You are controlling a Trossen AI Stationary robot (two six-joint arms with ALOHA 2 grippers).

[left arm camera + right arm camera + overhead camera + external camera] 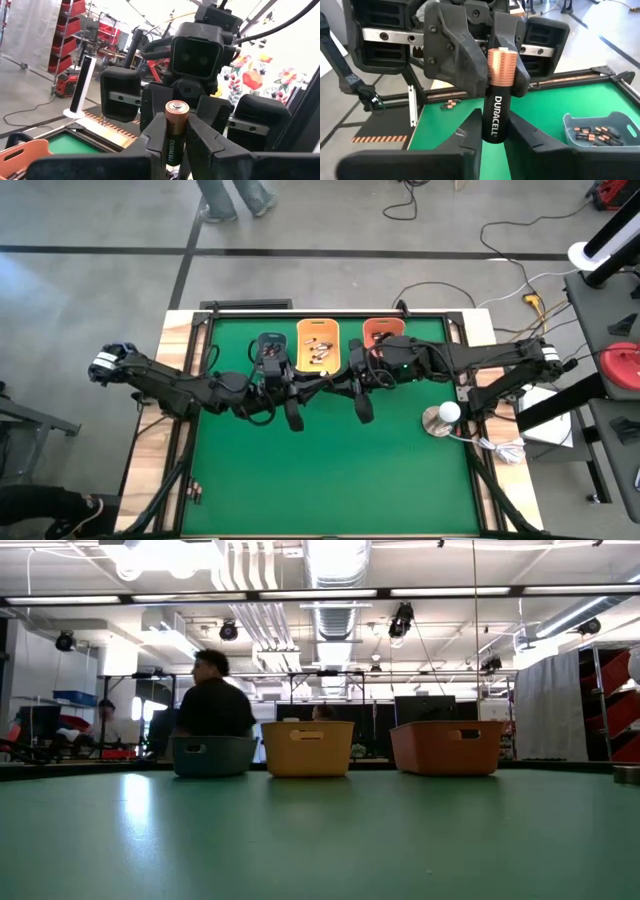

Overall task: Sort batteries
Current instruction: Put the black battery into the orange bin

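Left gripper (293, 418), right gripper (363, 410) mid-table, jaws clamped.

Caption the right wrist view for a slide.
Left gripper holds a Duracell battery upright as the right gripper closes on it, above the green table and a grey-blue bin of batteries.

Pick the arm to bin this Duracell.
Left, probably. The left gripper grips the battery, and the grey-blue bin holding similar copper-top cells lies on its side; the right gripper is nearer the orange bin.

Bright, even overhead light. Ceiling strip lights (320, 592) glare white in low view; soft sheen on green worktop (320, 840). Background person (212, 700) motion-blurred.
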